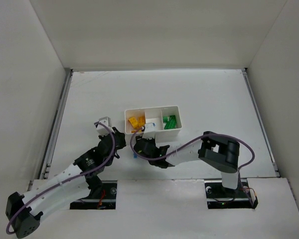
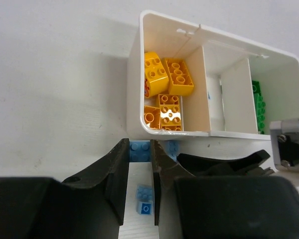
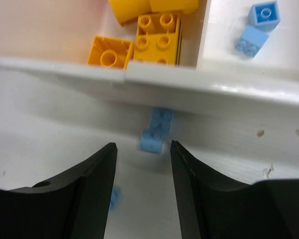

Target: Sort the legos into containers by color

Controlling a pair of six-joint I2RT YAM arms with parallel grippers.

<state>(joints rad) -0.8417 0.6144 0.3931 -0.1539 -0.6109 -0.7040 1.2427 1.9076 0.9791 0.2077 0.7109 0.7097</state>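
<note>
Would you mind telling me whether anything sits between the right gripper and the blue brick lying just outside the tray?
Nothing visible does: the blue brick lies ahead of the open right gripper, before the tray wall.

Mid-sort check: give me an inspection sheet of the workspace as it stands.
Surface: white table.
Job's things: white tray holds yellow legos in the left compartment, blue legos in the middle and green legos in the right. Loose blue legos lie on the table by the tray's near wall.
Clutter: nothing seen.
Grippers: left gripper holds a blue lego; right gripper is open and empty, fingers pointed at the loose blue legos.
Cables: purple cables run along both arms.
Surroundings: plain white walls.
</note>
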